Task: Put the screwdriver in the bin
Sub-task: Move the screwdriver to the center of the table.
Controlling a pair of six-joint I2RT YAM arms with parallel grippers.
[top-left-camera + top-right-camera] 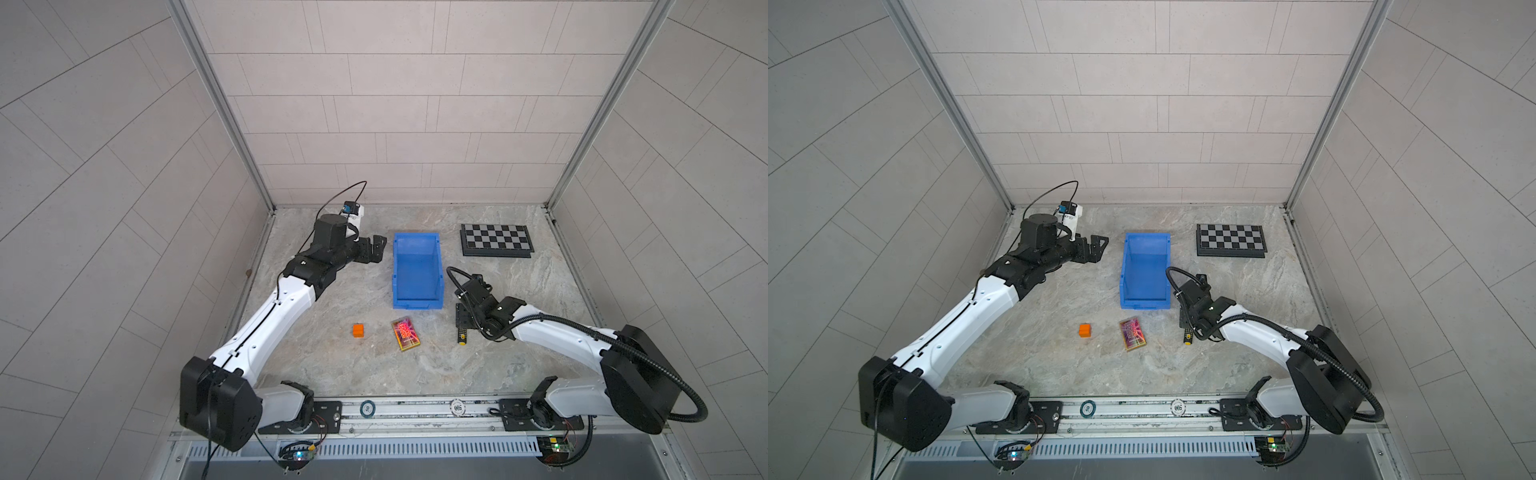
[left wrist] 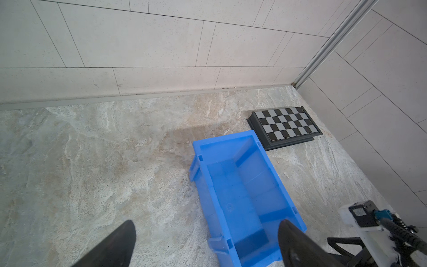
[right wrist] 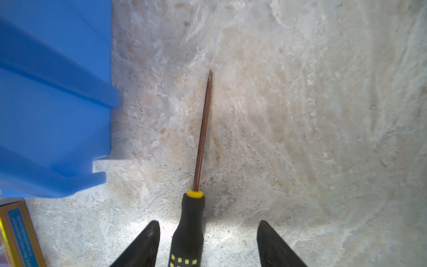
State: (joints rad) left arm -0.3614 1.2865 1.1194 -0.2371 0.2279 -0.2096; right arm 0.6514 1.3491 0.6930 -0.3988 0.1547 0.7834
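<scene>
The screwdriver (image 3: 188, 231) lies flat on the stone table, its thin shaft pointing away from my right gripper (image 3: 208, 223). That gripper is open and straddles the black, yellow-dotted handle, with a narrow gap on one side and a wide gap on the other. In both top views only the handle's yellow-capped end (image 1: 461, 336) (image 1: 1187, 336) shows below the right gripper (image 1: 462, 320), just right of the blue bin (image 1: 397, 270) (image 1: 1126, 270). The bin (image 2: 227, 136) (image 3: 55, 92) holds nothing. My left gripper (image 2: 207, 223) (image 1: 376, 249) hangs open beside the bin's far left corner, holding nothing.
An orange cube (image 1: 358, 330) and a colourful card box (image 1: 406, 334) (image 3: 18, 233) lie in front of the bin. A black-and-white checkerboard (image 1: 496, 240) (image 2: 285, 124) lies at the back right. Tiled walls close in the back and both sides.
</scene>
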